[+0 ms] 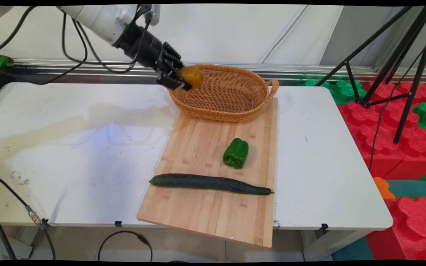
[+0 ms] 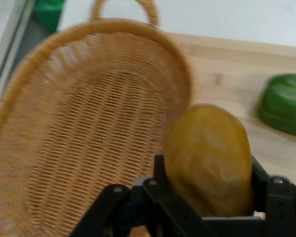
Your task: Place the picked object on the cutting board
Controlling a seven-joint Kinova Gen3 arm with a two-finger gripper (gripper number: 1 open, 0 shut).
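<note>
Broadly, a white table (image 1: 68, 147) carried a wooden cutting board (image 1: 198, 214), and a wicker basket (image 1: 231, 111) sat at the board's far end. A long cucumber (image 1: 209, 183) and a green pepper (image 1: 236, 153) lay on the board. Above the basket's left rim, the gripper (image 1: 183, 79) clamped a yellow-brown potato (image 1: 191, 75) between its fingers.

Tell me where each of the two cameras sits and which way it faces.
Main view: fixed above the table's near side, looking down across it toward the wall; shows the arm and hand.
Hand view: on the hand, looking along its fingers into the basket.
Shared: potato, basket, green pepper, cutting board.
</note>
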